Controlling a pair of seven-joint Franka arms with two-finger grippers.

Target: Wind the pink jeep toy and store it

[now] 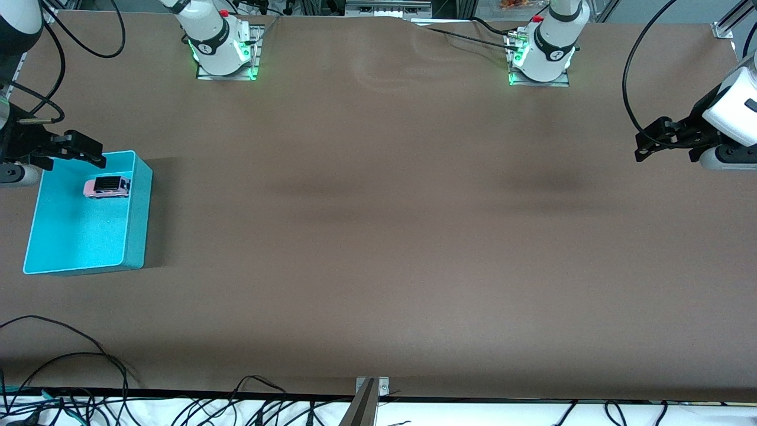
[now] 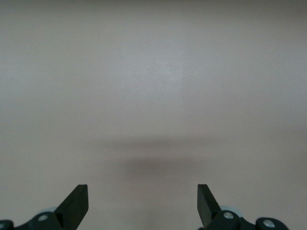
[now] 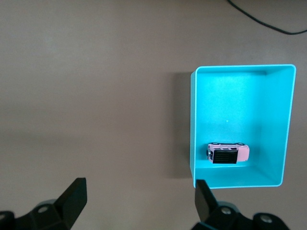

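Observation:
The pink jeep toy (image 1: 107, 187) (image 3: 228, 153), boxy with a black roof, lies inside the turquoise bin (image 1: 136, 219) (image 3: 194, 124) at the right arm's end of the table, in the part of the bin farthest from the front camera. My right gripper (image 1: 77, 151) (image 3: 139, 199) hangs open and empty over the bin's edge nearest the robots' bases, apart from the toy. My left gripper (image 1: 650, 145) (image 2: 143, 203) waits open over bare table at the left arm's end, with nothing between its fingers.
The brown table (image 1: 378, 236) stretches between the two arms. Both arm bases (image 1: 222, 41) (image 1: 541, 50) stand along the edge farthest from the front camera. Black cables (image 1: 77, 367) lie along the edge nearest that camera.

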